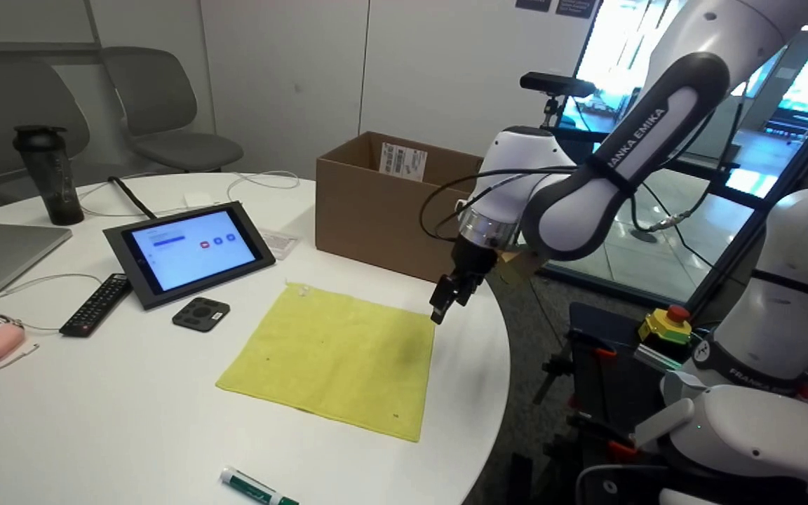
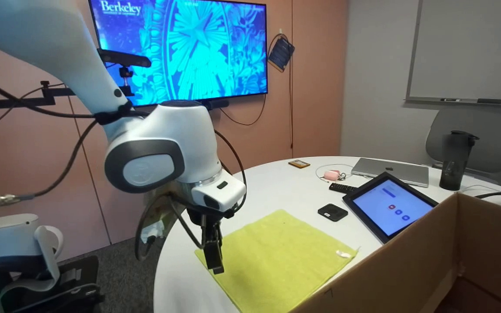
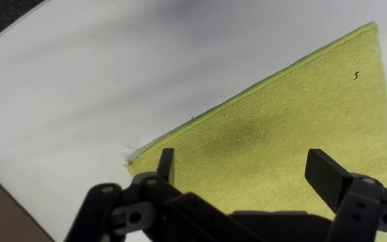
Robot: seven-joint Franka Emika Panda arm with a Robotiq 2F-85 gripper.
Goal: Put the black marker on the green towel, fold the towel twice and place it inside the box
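The marker [image 1: 258,489], white and green to the eye rather than black, lies slantwise on the white table [image 1: 130,421] at the bottom edge of the frame in an exterior view, left of centre, its lower end cut off; the wrist view does not show it. Well apart from it, in the middle of the same frame, the towel [image 1: 337,361] is spread flat and unfolded, with only small specks and a pale tag at its upper left corner. Near the towel's upper right corner hangs the gripper [image 3: 241,159], its jaws wide apart and holding nothing; in the wrist view the cloth shows between and beyond them, and their height above it is hard to tell. The box [image 1: 383,217] stands behind the towel at upper centre, its top uncovered, a white label on an inside wall. Toward the left of the frame sit a tablet [image 1: 193,247], a remote [image 1: 95,305] and a laptop [image 1: 4,258], with a dark bottle [image 1: 52,179] higher up. With no marker on the cloth and no fold made, I take fetching the marker to be the step in hand. The next move likely calls for carrying the gripper across toward the bottom of the frame, turning the jaws to straddle the marker's slant, lowering, and closing without letting it roll.
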